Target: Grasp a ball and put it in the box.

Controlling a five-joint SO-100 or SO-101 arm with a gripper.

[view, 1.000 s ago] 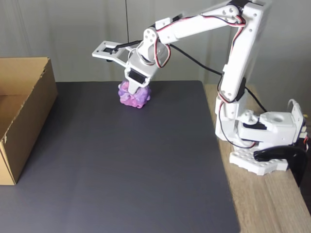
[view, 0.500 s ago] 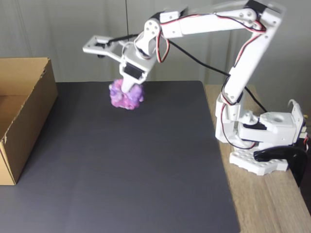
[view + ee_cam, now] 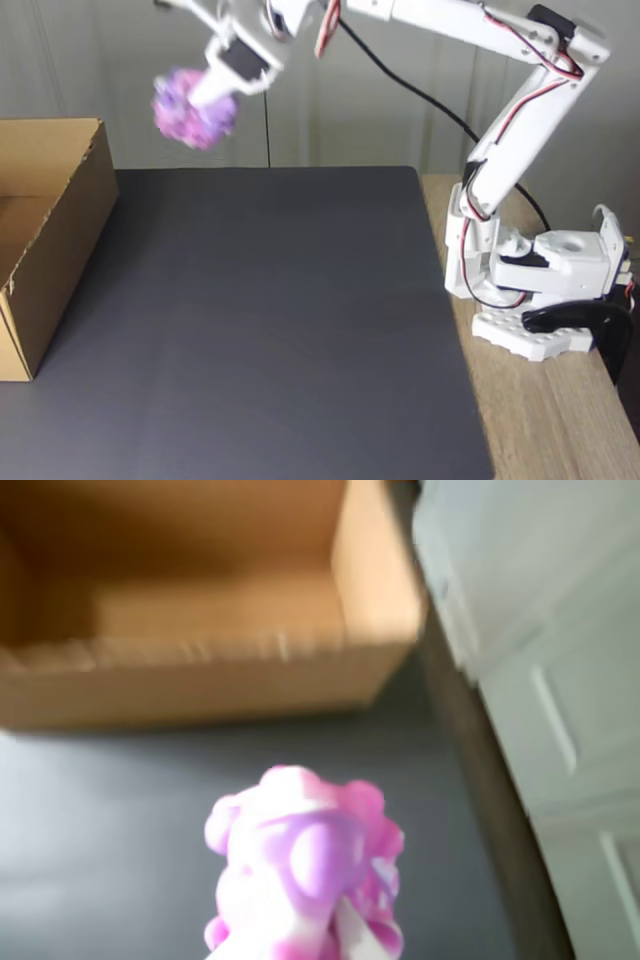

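The bumpy purple and pink ball point(image 3: 193, 108) hangs in the air above the far left part of the black mat, held by my gripper point(image 3: 205, 100), which is shut on it. In the wrist view the ball point(image 3: 305, 865) sits at the bottom centre, blurred, with a white finger point(image 3: 355, 935) against its lower side. The open brown cardboard box point(image 3: 50, 230) stands at the left edge of the mat, left of and below the ball. In the wrist view the box point(image 3: 200, 600) lies ahead across the top, its inside visible.
A black mat point(image 3: 270, 330) covers most of the table. The wooden tabletop point(image 3: 560, 420) shows at the right, where my white base point(image 3: 540, 280) is clamped. A grey wall and a thin dark cable point(image 3: 268, 130) stand behind the mat.
The ball has been lifted off the mat in my shut gripper and carried up and to the left, toward the box. The arm has stretched out higher.
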